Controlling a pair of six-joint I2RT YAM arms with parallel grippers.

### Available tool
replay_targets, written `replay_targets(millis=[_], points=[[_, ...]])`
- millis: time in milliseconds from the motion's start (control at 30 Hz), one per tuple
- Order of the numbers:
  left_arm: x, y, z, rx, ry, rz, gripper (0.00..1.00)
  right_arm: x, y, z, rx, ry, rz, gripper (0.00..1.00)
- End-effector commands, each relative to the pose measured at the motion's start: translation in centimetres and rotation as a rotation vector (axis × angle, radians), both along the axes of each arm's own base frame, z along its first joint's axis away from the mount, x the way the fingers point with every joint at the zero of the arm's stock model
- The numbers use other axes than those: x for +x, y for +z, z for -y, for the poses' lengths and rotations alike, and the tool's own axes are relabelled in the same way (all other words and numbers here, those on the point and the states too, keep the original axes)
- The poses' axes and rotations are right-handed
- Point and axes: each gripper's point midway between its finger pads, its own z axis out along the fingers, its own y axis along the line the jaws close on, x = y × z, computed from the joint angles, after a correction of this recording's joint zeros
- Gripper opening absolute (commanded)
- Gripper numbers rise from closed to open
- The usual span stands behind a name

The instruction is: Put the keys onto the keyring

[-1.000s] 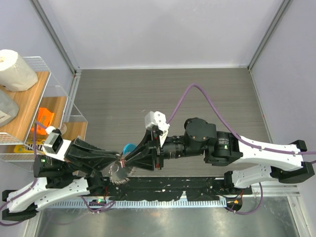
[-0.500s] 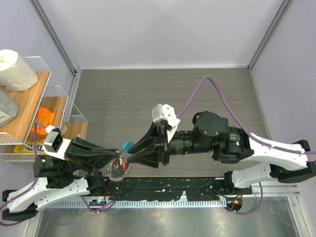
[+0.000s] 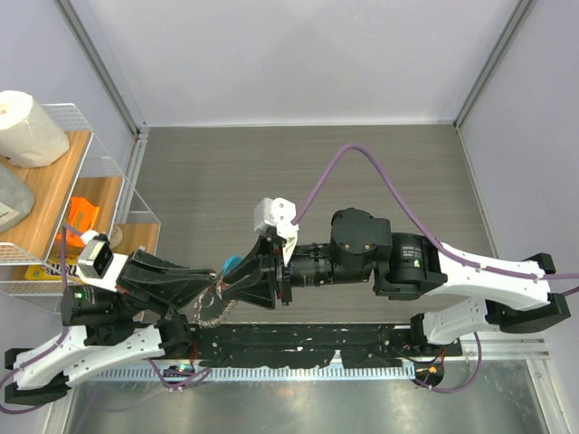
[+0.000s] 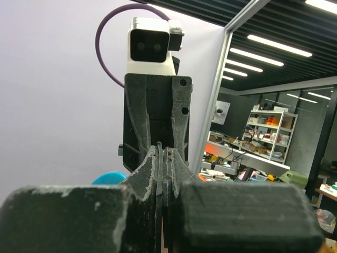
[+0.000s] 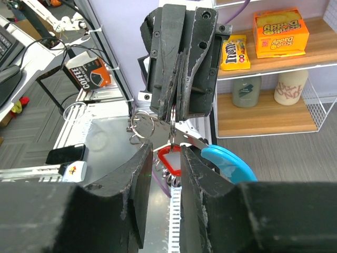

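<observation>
From above, the two arms reach toward each other over the near edge of the desk (image 3: pixel 362 172). The left fingers (image 3: pixel 197 287) and the right fingers (image 3: pixel 246 284) meet tip to tip there. The light-blue tag (image 3: pixel 233 264) shows just behind the meeting point. The chain of the keyring (image 3: pixel 210 313) hangs just below it, over the black rail (image 3: pixel 308 339). At the far left stands a shelf (image 3: pixel 54 181) with a paper roll (image 3: pixel 27 127) on top.

In the left wrist view, the left fingers are pressed together, with only a thin slit between them. Directly in front of them is the right arm's head, upright, with its white camera (image 4: pixel 152 47) on top. A piece of the tag shows to the left of the fingers. What the fingers hold is hidden in this view.

In the right wrist view, the left fingers come down from the top and are clenched on the metal of the keyring. A small wire loop (image 5: pixel 142 126) hangs at their tips, and a silvery piece leads to the right, to the tag. The key (image 5: pixel 169 161), with its red head, sits between the two right fingers, just under the left fingertips. The right fingers are closing around it but do not grasp it yet, and its blade I cannot see clearly. Behind, the shelf carries an orange box (image 5: pixel 276 31) and a yellow bag (image 5: pixel 235 51).
</observation>
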Motion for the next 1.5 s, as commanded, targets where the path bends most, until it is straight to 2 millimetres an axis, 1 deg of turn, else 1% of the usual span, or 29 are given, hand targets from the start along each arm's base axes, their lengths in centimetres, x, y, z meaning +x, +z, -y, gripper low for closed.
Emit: replay_targets(millis=[0, 333, 400, 533, 700, 733, 767, 867, 967, 1000, 1033, 1067, 1100, 1133, 1200, 1233, 1267, 1367, 1400, 1467], points=[[-0.2, 1.3, -1.3, -0.070, 0.009, 0.007, 0.00, 0.2, 3.2, 0.4, 0.082, -0.020, 0.025, 0.34], [-0.2, 1.2, -1.4, -0.069, 0.009, 0.007, 0.00, 0.4, 3.4, -0.3, 0.078, -0.028, 0.037, 0.33], [-0.2, 1.2, -1.5, -0.072, 0.013, 0.007, 0.00, 0.4, 3.5, -0.4, 0.079, -0.029, 0.040, 0.30], [-0.2, 1.2, -1.5, -0.073, 0.012, 0.009, 0.00, 0.4, 3.3, -0.6, 0.072, -0.030, 0.044, 0.20], [-0.2, 1.2, -1.5, -0.071, 0.011, 0.009, 0.00, 0.6, 3.5, -0.6, 0.078, -0.040, 0.051, 0.12], [-0.2, 1.2, -1.5, -0.070, 0.011, 0.009, 0.00, 0.6, 3.6, -0.6, 0.081, -0.043, 0.056, 0.06], [-0.2, 1.1, -1.5, -0.070, 0.010, 0.005, 0.00, 0.7, 3.8, -0.5, 0.084, -0.046, 0.057, 0.06], [0.1, 0.7, -1.2, -0.064, 0.011, -0.013, 0.00, 0.7, 3.5, -0.6, 0.069, -0.051, 0.069, 0.06], [0.5, 0.1, -1.0, -0.046, 0.012, -0.047, 0.00, 0.6, 3.0, -0.1, 0.040, -0.050, 0.083, 0.06], [0.6, -0.2, -0.8, -0.025, 0.014, -0.067, 0.00, 0.6, 3.3, 0.2, 0.042, -0.052, 0.086, 0.06], [0.9, -0.6, -0.5, 0.001, 0.018, -0.084, 0.01, 0.6, 2.6, 0.5, 0.010, -0.049, 0.088, 0.06], [1.0, -1.2, -0.3, 0.041, 0.017, -0.105, 0.05, 0.6, 2.7, 0.8, 0.006, -0.050, 0.091, 0.06], [1.1, -1.5, -0.1, 0.069, 0.020, -0.115, 0.11, 0.5, 2.1, 1.3, -0.022, -0.045, 0.089, 0.06], [1.1, -2.0, 0.1, 0.104, 0.017, -0.128, 0.15, 0.4, 2.0, 1.6, -0.031, -0.040, 0.090, 0.06], [1.1, -3.0, 0.2, 0.152, 0.019, -0.149, 0.22, 0.0, 1.0, 2.2, -0.075, -0.013, 0.087, 0.06], [1.1, -3.4, 0.2, 0.170, 0.020, -0.158, 0.25, -0.5, 0.8, 2.7, -0.086, 0.010, 0.083, 0.06], [1.0, -3.6, 0.0, 0.177, 0.016, -0.159, 0.30, -0.7, 0.2, 2.9, -0.110, 0.025, 0.077, 0.06], [0.3, -4.4, 0.0, 0.227, -0.008, -0.150, 0.37, -1.6, -0.2, 3.5, -0.133, 0.070, 0.066, 0.06], [0.1, -4.9, 0.1, 0.262, -0.018, -0.148, 0.39, -1.6, -0.7, 3.7, -0.156, 0.075, 0.063, 0.06], [-0.5, -5.3, 0.3, 0.306, -0.039, -0.138, 0.41, -1.8, -1.0, 3.9, -0.176, 0.085, 0.054, 0.06]])
